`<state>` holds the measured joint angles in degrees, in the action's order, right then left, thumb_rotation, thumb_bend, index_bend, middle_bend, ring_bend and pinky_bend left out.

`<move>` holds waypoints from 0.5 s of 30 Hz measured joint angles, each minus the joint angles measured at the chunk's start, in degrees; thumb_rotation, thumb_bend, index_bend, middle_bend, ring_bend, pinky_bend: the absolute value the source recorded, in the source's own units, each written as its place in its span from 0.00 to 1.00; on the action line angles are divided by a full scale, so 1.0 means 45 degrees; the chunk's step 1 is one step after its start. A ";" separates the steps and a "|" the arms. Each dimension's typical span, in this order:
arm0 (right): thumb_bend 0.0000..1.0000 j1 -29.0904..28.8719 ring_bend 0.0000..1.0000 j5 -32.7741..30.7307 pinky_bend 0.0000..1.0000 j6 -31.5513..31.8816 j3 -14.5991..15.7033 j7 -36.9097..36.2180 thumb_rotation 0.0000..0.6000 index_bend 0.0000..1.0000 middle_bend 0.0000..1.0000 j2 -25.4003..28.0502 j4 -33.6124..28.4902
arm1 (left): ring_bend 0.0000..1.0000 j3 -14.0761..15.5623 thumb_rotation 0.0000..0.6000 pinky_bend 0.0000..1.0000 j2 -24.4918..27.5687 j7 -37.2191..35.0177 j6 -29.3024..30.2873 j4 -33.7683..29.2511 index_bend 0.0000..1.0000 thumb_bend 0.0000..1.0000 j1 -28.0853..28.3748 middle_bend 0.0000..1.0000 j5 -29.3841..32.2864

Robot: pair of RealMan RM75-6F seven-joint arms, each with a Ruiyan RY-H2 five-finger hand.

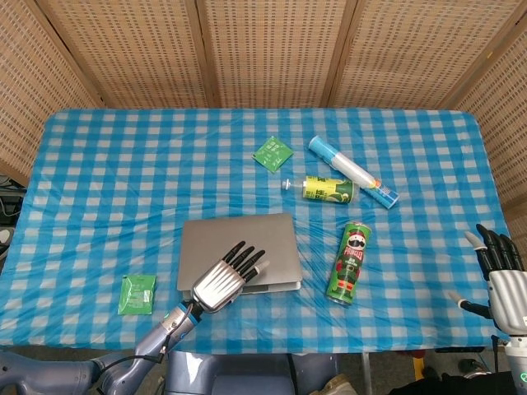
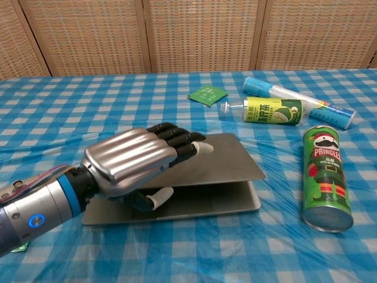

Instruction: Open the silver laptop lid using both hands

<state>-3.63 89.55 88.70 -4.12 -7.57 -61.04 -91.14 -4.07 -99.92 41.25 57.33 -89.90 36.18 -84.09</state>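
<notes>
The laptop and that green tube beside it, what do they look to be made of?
The laptop looks like brushed aluminium: matte silver-grey, softly reflecting. The green tube seems printed cardboard with a glossy wrap and a shiny, probably metal, end rim.

Pringles can [image 1: 350, 263] lying | green bottle [image 1: 325, 189] lying | blue tube [image 1: 352, 171] | green packets [image 1: 272, 153], [image 1: 137, 295] | checked tablecloth [image 1: 107, 181]

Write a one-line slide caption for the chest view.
Left thumb pushes up the front edge of the silver laptop lid, lifted partway off its base, with a Pringles can lying alongside.
</notes>
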 measured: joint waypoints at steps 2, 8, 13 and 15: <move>0.00 -0.0003 0.00 0.0017 0.00 0.0003 0.0007 0.0030 1.00 0.11 0.00 -0.0008 -0.0012 | 0.00 -0.0248 1.00 0.00 0.0053 0.0241 0.0150 -0.0054 0.00 0.52 0.0061 0.00 0.0116; 0.00 -0.0001 0.00 0.0082 0.00 0.0043 0.0028 0.0136 1.00 0.11 0.00 -0.0025 -0.0076 | 0.00 -0.1199 1.00 0.00 0.0133 0.0489 0.0576 -0.0295 0.00 0.52 0.0232 0.00 0.0814; 0.00 0.0006 0.00 0.0139 0.00 0.0086 0.0044 0.0227 1.00 0.11 0.00 -0.0035 -0.0124 | 0.00 -0.2038 1.00 0.00 0.0036 0.0607 0.0784 -0.0382 0.00 0.52 0.0398 0.00 0.2092; 0.00 -0.0010 0.00 0.0130 0.00 0.0052 0.0045 0.0281 1.00 0.11 0.00 -0.0051 -0.0130 | 0.00 -0.2271 1.00 0.03 0.0003 0.0801 0.0796 -0.0370 0.00 0.52 0.0504 0.00 0.2618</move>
<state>-3.68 90.14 88.93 -3.92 -6.31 -61.28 -91.73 -14.29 -99.91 44.85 60.91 -91.57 38.45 -72.31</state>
